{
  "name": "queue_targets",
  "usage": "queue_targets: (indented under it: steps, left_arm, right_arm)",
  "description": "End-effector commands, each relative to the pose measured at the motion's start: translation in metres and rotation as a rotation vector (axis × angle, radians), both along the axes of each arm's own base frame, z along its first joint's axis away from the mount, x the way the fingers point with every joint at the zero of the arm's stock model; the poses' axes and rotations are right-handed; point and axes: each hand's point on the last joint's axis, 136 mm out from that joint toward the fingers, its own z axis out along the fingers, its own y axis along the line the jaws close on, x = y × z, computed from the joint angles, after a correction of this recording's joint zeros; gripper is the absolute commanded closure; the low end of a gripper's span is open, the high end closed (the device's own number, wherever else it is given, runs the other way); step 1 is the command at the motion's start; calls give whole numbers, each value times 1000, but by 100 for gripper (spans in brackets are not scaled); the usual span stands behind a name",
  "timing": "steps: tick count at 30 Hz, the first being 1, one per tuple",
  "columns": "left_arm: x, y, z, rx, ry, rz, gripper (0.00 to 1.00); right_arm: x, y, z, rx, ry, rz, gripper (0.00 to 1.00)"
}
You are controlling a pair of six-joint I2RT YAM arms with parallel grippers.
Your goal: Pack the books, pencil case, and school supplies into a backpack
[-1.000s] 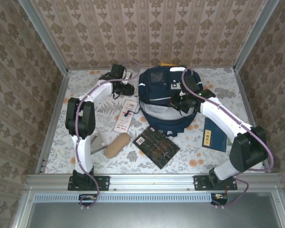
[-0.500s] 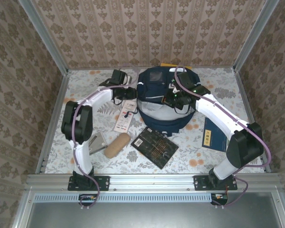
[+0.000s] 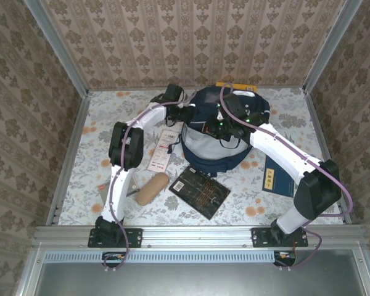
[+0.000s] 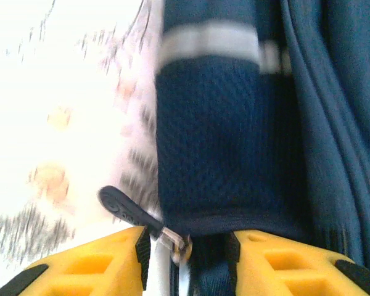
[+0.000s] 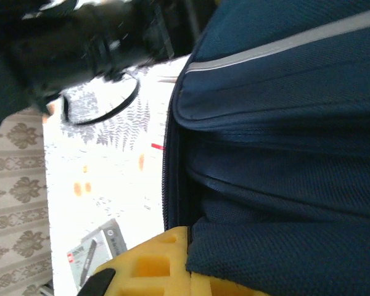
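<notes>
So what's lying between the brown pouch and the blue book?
The black book lies between the pencil case and the blue book, in the top view.

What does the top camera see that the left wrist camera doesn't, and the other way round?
The top view takes in the black book, blue book, tan pencil case and white packet lying around. The left wrist view gets close enough for the black zipper pull beside the yellow fingers of the left pincer. Both show the navy backpack and the flowery tablecloth.
</notes>
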Motion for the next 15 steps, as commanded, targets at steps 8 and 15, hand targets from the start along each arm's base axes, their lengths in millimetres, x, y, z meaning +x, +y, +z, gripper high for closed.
queue_targets:
  steps: [8, 15]
  left_arm:
    - [24, -17, 70, -88, -141, -57, 56]
    - [12, 39, 132, -101, -213, 6, 55]
  right_arm:
    - [8, 76, 11, 117, -35, 151, 93]
    - [31, 73, -12, 67, -18, 136, 93]
